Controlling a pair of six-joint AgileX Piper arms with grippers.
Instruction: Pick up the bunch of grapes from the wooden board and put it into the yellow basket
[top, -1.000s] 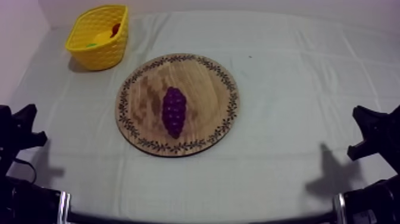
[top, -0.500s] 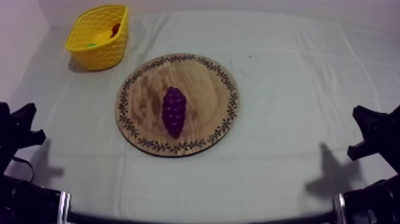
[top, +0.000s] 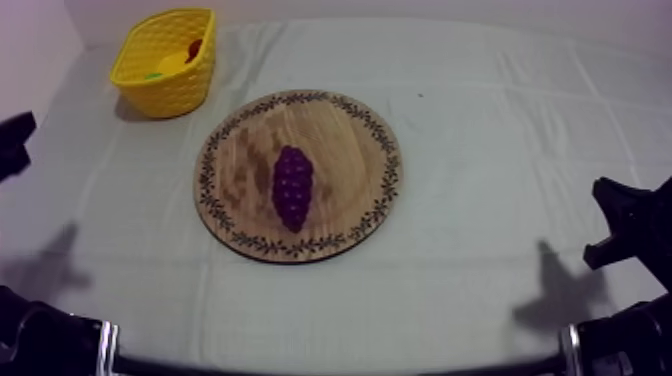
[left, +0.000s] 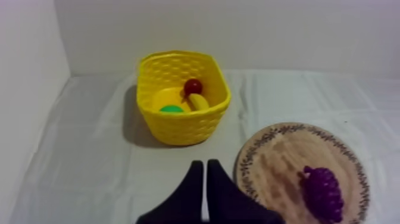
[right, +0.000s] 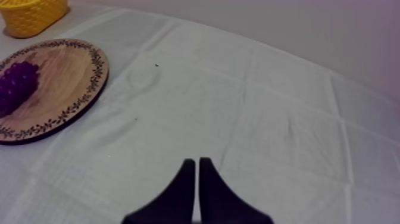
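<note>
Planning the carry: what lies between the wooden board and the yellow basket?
Bare cloth separates board from basket, per the top view.

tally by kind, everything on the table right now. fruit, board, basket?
toy fruit: 4 (bunch of grapes on the board; small red fruit, banana and a green piece, probably the pear, in the basket)
wooden board: 1
yellow basket: 1
total: 6
</note>
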